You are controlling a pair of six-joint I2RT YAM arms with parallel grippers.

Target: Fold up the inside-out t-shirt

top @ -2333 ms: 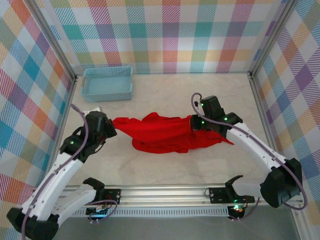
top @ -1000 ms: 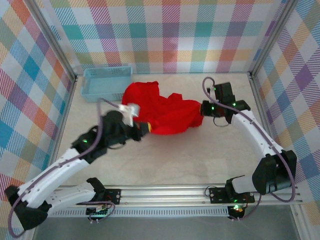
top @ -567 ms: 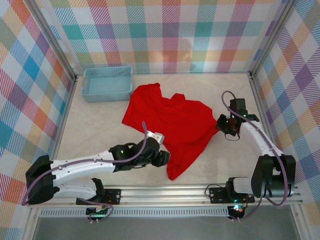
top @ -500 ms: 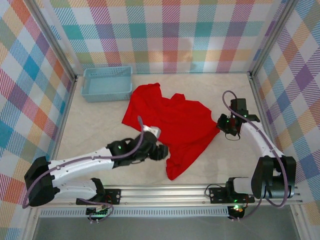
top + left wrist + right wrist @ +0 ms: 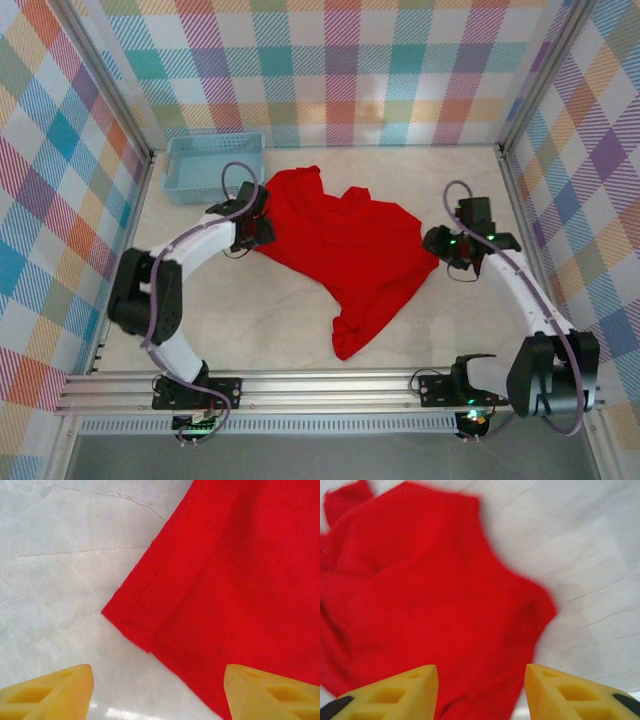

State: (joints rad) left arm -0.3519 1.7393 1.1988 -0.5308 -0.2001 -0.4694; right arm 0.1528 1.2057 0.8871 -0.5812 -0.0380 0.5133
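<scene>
Red cloth is lying spread loosely across the middle of the table (image 5: 200, 300): the inside-out t-shirt (image 5: 345, 245), wrinkled and skewed, with one tail trailing toward the near edge and the light-blue basket (image 5: 215, 165) sitting near its far-left corner. No fold is showing yet. The left gripper (image 5: 258, 228) is hovering at the shirt's left edge, jaws parted and empty. The right gripper (image 5: 432, 243) is hanging over the right edge, likewise released. By my reckoning only the laying-out is done, and all the folding is waiting.

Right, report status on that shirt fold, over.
Left claw open at left edge of t-shirt. Right claw open over its right edge. T-shirt spread out, not yet folded. Basket close by its far-left corner.
</scene>
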